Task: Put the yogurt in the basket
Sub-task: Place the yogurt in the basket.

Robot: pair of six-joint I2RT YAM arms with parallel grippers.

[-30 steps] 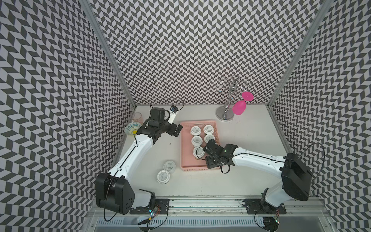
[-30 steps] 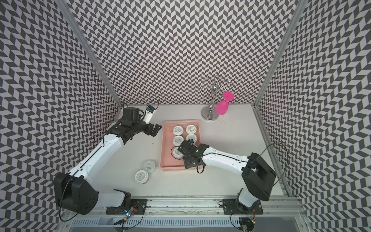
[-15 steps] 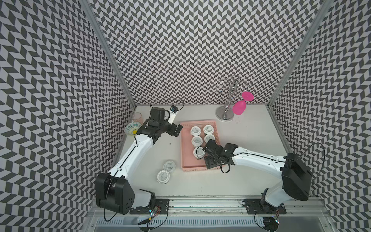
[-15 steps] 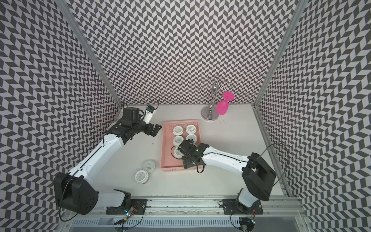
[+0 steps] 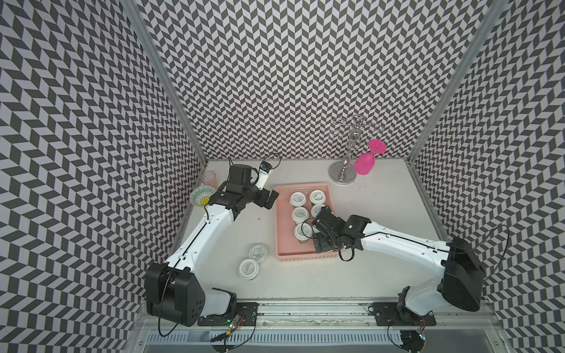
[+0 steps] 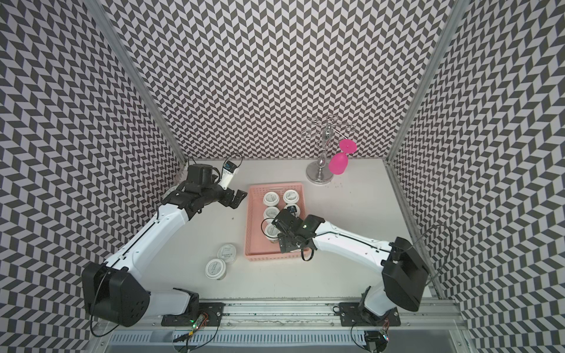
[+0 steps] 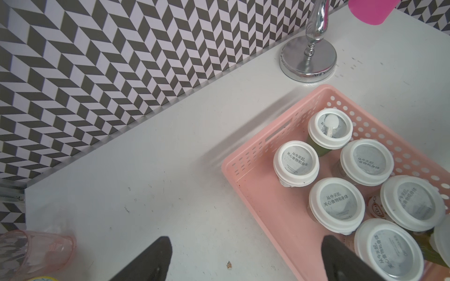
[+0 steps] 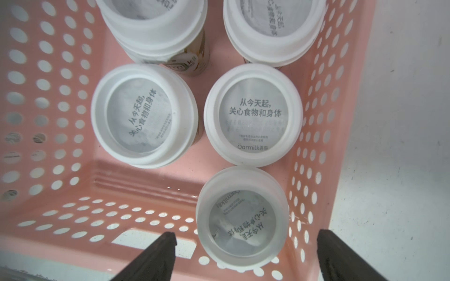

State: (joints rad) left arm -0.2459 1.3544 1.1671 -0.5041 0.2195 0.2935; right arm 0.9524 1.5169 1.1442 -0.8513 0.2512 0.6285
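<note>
The pale-pink basket [image 5: 279, 232] [image 6: 251, 232] sits mid-table with several white-lidded yogurt cups [image 5: 298, 198] standing in it. My right gripper [image 5: 316, 229] [image 8: 246, 234] hovers over the basket's near right corner, open. One yogurt cup [image 8: 241, 216] stands upright between its black fingers [image 8: 158, 255], clear of both. Two more yogurt cups [image 5: 258, 253] [image 5: 248, 269] stand on the table left of the basket's near corner. My left gripper [image 5: 269, 198] [image 7: 247, 238] is open and empty, just left of the basket's far end, over the basket's [image 7: 255, 194] edge.
A patterned bowl [image 5: 201, 195] and a clear pinkish glass [image 5: 209, 177] [image 7: 36, 250] sit by the left wall behind my left arm. A chrome stand [image 5: 344, 175] [image 7: 308, 60] with a hanging magenta goblet [image 5: 365, 163] is at the back right.
The right gripper's jaws have spread wider around the cup in the basket's near corner. The right arm has risen a little; the left gripper stays open.
</note>
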